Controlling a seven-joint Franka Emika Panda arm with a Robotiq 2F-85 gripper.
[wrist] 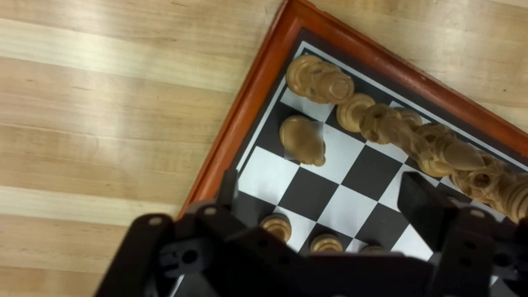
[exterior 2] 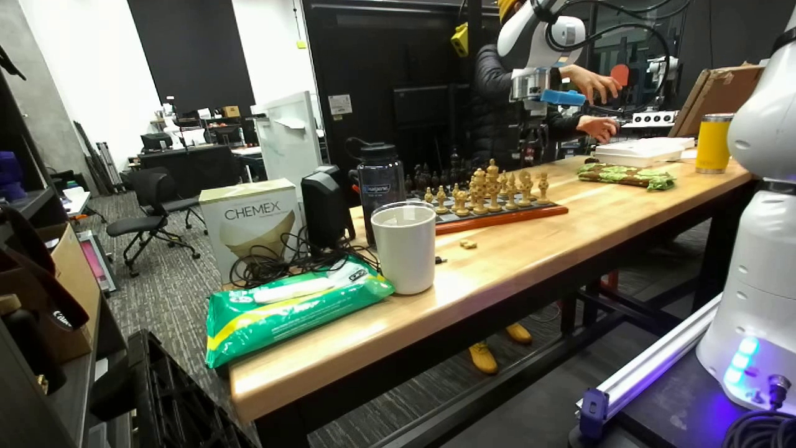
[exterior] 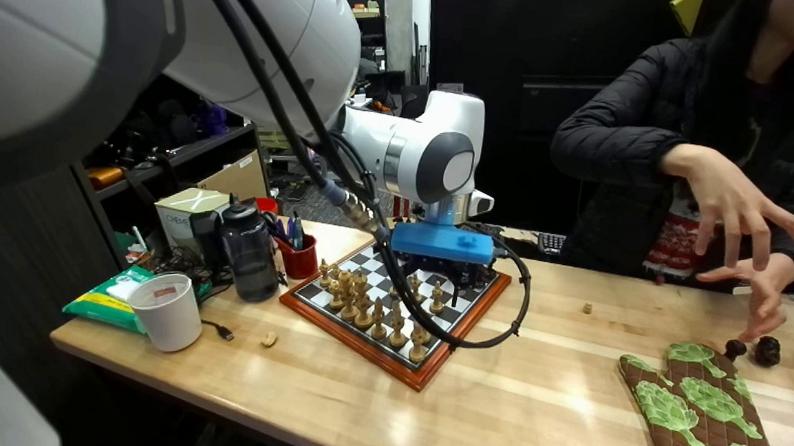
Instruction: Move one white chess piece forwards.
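Observation:
The chessboard [exterior: 362, 334] has a red-brown wooden rim and black and white squares. The white side is pale tan wooden pieces, which stand along one edge in both exterior views [exterior: 398, 326] [exterior 2: 492, 186]. In the wrist view a row of pale pieces [wrist: 354, 111] lines the rim, and one pale piece [wrist: 303, 138] stands just inside it, its top blurred. My gripper [wrist: 323, 192] is open and empty above the board. Pale pawns [wrist: 276, 227] [wrist: 326, 243] show partly under its body. In an exterior view the gripper [exterior: 466, 282] is partly hidden by its blue mount and a cable.
A white cup [exterior: 168, 313], dark bottle [exterior: 249, 256] and red pen cup [exterior: 300, 258] stand beside the board. Dark pieces [exterior 2: 429, 179] stand on its far side. A patterned mitt [exterior: 697, 398] lies on the table. A person's hands [exterior: 734, 209] are over the table's far side.

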